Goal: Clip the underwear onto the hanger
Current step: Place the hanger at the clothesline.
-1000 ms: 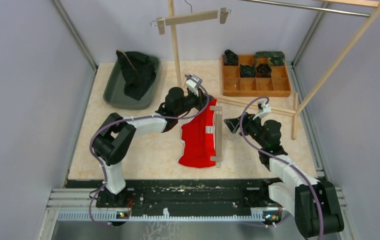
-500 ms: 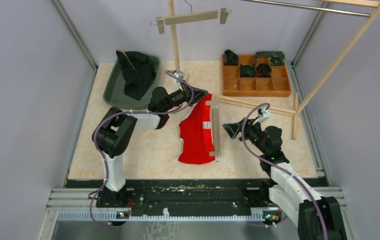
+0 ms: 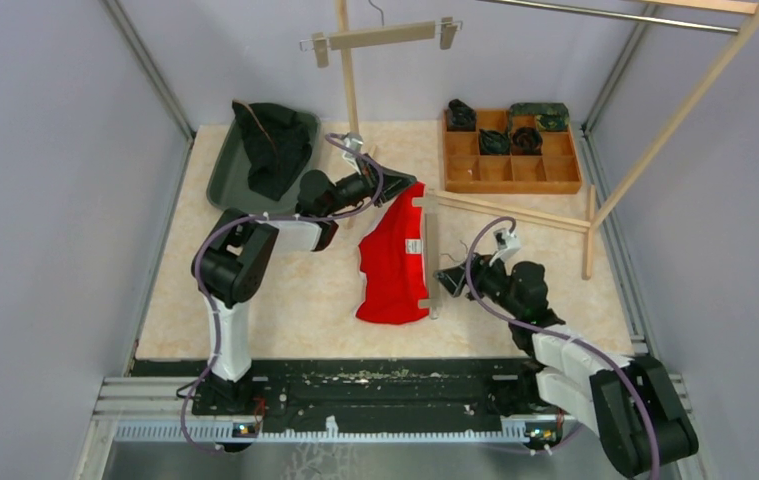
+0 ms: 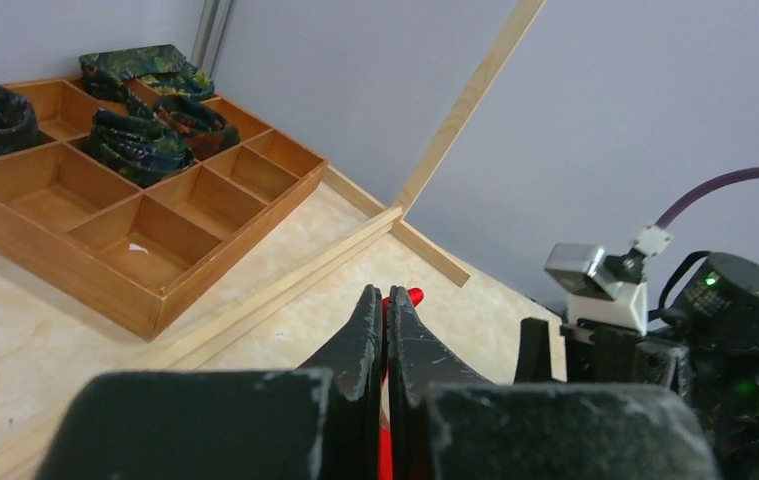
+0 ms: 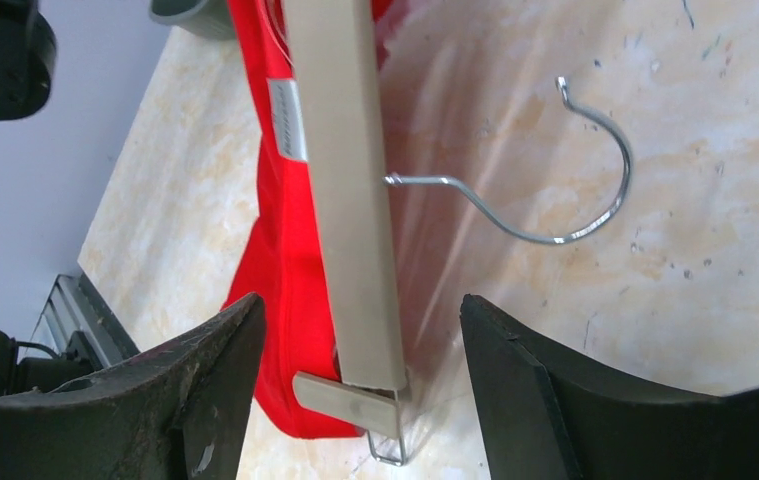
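Nearest the bases, the right gripper [image 5: 362,300] has its jaws spread wide, straddling the near end of a wooden clip hanger [image 3: 426,262] that is held at a tilt, its far end raised. Neither finger touches the bar. In the right wrist view the hanger's wire hook [image 5: 580,190] sticks out above the tabletop, on the side away from the cloth. The metal clip [image 5: 347,394] at this near end sits on the fabric's edge.

The red underwear [image 3: 390,270] is spread along the left side of the hanger, touching it. At its far corner, the left gripper [image 4: 383,300] is pinched tight on a fold of the red fabric.

Farther back, a grey-green tray [image 3: 225,180] holds a dark garment [image 3: 273,150]. A wooden compartment box [image 3: 510,172] has rolled dark garments in its rear cells. A second clip hanger [image 3: 380,37] hangs from the wooden rack [image 3: 350,90].
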### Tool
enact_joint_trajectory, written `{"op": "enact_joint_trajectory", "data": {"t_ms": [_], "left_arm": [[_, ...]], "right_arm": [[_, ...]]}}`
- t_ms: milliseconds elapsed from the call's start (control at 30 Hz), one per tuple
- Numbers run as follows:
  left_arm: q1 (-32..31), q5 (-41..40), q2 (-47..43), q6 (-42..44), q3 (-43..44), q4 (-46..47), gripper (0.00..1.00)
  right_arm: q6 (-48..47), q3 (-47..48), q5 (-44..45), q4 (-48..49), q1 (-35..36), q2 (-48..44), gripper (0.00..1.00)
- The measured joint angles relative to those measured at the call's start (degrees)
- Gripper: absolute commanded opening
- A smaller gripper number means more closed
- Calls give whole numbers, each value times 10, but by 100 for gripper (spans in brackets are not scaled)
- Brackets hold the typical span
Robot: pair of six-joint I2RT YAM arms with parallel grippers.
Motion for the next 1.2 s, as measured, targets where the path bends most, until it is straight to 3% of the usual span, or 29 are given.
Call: {"op": "enact_joint_trajectory", "data": {"t_ms": [433, 1033, 1200], "left_arm": [[7, 25, 5, -28, 7, 24, 0], [15, 35, 28, -73, 7, 72, 0], [15, 35, 30, -78, 7, 84, 0]], "right_arm": [[12, -35, -19, 162, 2, 111, 68], [68, -51, -73, 507, 2, 409, 60], [72, -38, -77, 521, 12, 476, 59]]}}
